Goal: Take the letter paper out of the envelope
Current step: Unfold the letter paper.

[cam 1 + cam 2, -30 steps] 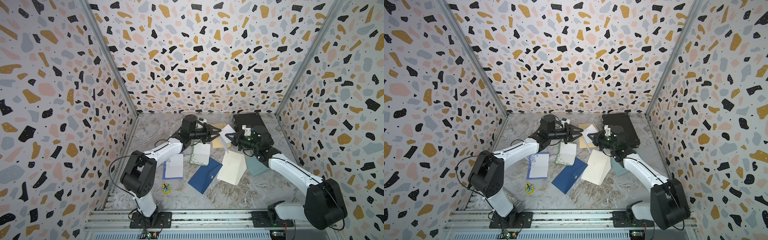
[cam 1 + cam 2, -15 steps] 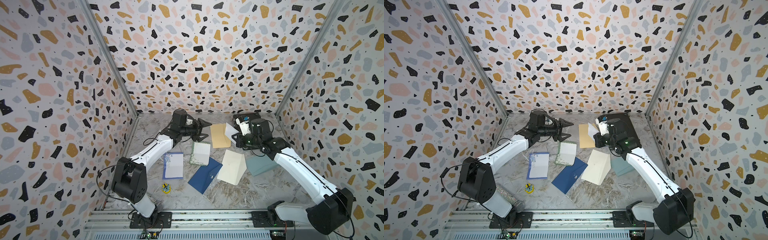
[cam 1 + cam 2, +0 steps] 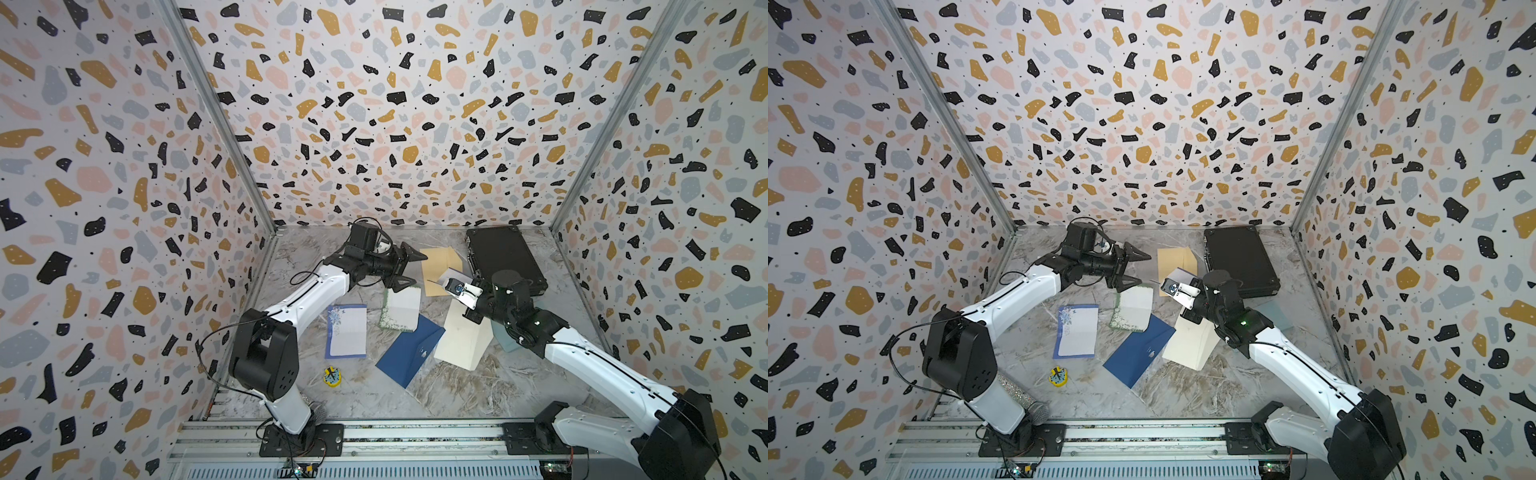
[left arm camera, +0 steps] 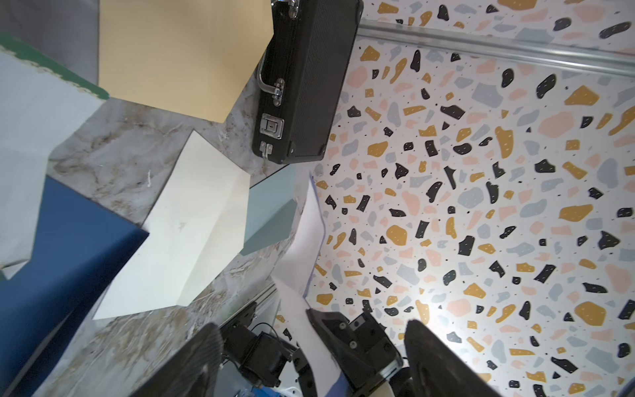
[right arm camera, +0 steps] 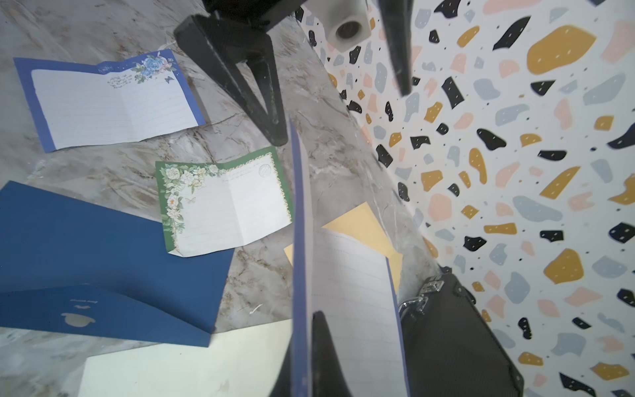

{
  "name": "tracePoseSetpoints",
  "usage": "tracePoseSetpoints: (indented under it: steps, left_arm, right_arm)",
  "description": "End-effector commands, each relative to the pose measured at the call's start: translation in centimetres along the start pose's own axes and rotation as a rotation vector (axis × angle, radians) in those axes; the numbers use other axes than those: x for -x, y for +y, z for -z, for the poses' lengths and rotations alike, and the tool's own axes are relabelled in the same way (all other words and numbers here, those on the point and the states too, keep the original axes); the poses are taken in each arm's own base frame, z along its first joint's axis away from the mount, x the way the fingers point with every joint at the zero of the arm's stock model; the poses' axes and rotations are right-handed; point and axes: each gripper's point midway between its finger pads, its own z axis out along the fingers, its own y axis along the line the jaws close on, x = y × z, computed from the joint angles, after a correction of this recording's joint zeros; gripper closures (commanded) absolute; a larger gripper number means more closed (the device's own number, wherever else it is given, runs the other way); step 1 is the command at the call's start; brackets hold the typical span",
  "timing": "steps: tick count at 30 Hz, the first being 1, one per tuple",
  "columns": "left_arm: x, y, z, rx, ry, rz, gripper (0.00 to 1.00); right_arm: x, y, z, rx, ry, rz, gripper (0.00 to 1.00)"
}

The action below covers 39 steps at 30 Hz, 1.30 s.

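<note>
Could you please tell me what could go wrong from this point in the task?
The right claw pinches the letter paper by one edge only; the sheet stands unsupported and may slip or flop.
The open left claw hangs close to the green-bordered letter; moving off, it could snag that sheet.

Bright even light, faint shadows, top views bowed at edges, wrist views blurred up close, glare on wall [image 4: 431,309]

Left fingers [image 3: 411,254] spread wide near tan envelope [image 3: 438,259]; right arm [image 3: 582,353] holds letter paper [image 3: 453,274] up.
</note>
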Motion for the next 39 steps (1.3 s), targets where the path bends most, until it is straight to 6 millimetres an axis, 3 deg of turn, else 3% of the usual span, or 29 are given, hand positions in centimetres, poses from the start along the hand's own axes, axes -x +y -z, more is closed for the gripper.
tracePoseSetpoints:
  steps: [1, 11, 28, 36, 39]
  left_arm:
    - [-1.0, 0.7, -0.5, 0.013, 0.077, -0.047, 0.20]
    - [-1.5, 1.6, -3.1, 0.001, 0.157, -0.020, 0.23]
    - [-2.6, 2.0, -5.0, -0.050, 0.209, 0.034, 0.67]
    - [-2.2, 0.5, -4.5, -0.095, 0.186, 0.024, 0.99]
    - [-2.0, -0.2, -4.0, -0.112, 0.181, 0.016, 1.00]
  right_arm:
    - [1.8, -0.7, 0.8, -0.037, -0.066, 0.112, 1.00]
    - [2.7, 1.1, 0.8, 0.030, -0.102, 0.149, 1.00]
    - [2.5, 1.4, 0.1, 0.031, -0.098, 0.170, 1.00]
    - [1.8, 2.0, 0.1, 0.043, -0.081, 0.161, 1.00]
    - [1.5, 2.2, 0.2, 0.043, -0.078, 0.126, 1.00]
